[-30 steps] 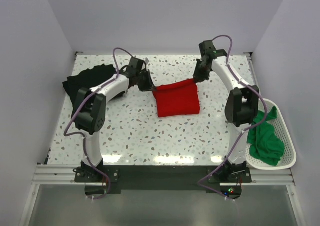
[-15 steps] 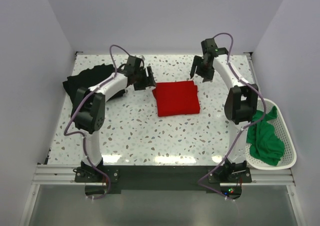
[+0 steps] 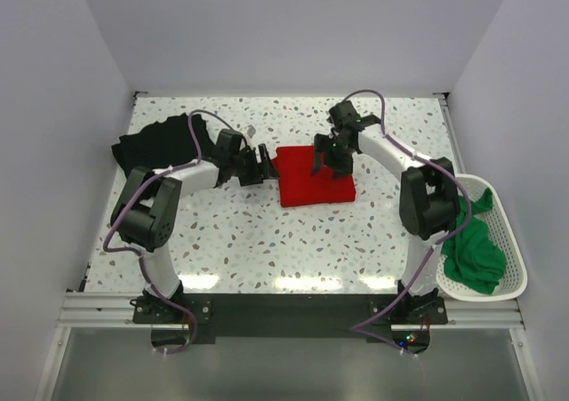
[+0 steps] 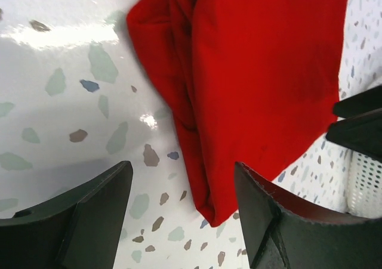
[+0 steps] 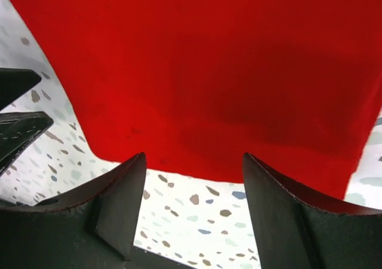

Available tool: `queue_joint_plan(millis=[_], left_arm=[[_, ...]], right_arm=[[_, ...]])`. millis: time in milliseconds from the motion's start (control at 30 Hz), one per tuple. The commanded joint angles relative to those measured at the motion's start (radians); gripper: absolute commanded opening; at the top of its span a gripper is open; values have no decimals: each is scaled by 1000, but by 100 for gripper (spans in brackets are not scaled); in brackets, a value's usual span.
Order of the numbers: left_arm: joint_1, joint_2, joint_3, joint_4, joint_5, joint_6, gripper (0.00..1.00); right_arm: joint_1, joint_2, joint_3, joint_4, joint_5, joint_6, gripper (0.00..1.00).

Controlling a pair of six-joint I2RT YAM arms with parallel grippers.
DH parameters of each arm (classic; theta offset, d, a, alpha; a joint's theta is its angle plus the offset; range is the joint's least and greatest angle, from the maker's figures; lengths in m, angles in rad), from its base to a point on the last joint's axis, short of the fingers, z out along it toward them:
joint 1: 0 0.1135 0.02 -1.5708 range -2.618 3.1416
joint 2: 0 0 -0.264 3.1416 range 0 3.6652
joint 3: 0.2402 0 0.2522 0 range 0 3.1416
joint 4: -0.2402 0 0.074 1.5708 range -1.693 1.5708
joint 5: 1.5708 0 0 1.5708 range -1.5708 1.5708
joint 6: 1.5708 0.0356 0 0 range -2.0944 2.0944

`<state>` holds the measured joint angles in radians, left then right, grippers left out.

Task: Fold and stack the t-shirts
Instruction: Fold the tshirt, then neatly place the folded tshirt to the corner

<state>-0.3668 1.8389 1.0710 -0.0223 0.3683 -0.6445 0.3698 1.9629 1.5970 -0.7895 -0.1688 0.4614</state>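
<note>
The red t-shirt lies folded in a rough square on the speckled table, mid-back. My left gripper stands open just off its left edge; the left wrist view shows the layered fold between and beyond my left gripper. My right gripper hovers open over the shirt's top right part, with nothing between its fingers; red cloth fills the right wrist view beyond my right gripper. The black t-shirt lies crumpled at the back left. The green t-shirt sits bunched in the basket.
A white perforated basket hangs at the table's right edge, near the right arm's base. White walls close the table at the back and both sides. The left arm's elbow rests low beside the black cloth.
Both grippers have opened and let go of the red t-shirt's back corners; it now lies flat. The left gripper came nearer along its left edge; the right gripper moved left over it.
</note>
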Motion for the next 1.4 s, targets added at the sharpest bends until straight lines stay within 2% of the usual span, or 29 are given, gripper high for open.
queue_joint_plan(millis=[0, 133, 367, 600, 800, 1067, 1367], left_arm=[[5, -23, -48, 208, 101, -44, 73], [5, 5, -83, 311, 142, -76, 74], [5, 71, -83, 363, 150, -109, 74], [5, 109, -75, 404, 126, -145, 74], [6, 132, -86, 410, 35, -173, 74], [5, 181, -74, 409, -14, -196, 74], [-11, 247, -28, 285, -51, -207, 74]], right_arm=[[-12, 10, -41, 75, -72, 36, 68], [-14, 57, -43, 53, -57, 14, 68], [-12, 137, -42, 29, -15, -4, 68], [-12, 140, -86, 53, -5, 16, 67], [-12, 134, -77, 45, -9, 16, 67], [-14, 142, -68, 44, -26, 14, 67], [-12, 145, -58, 49, -41, 19, 67]])
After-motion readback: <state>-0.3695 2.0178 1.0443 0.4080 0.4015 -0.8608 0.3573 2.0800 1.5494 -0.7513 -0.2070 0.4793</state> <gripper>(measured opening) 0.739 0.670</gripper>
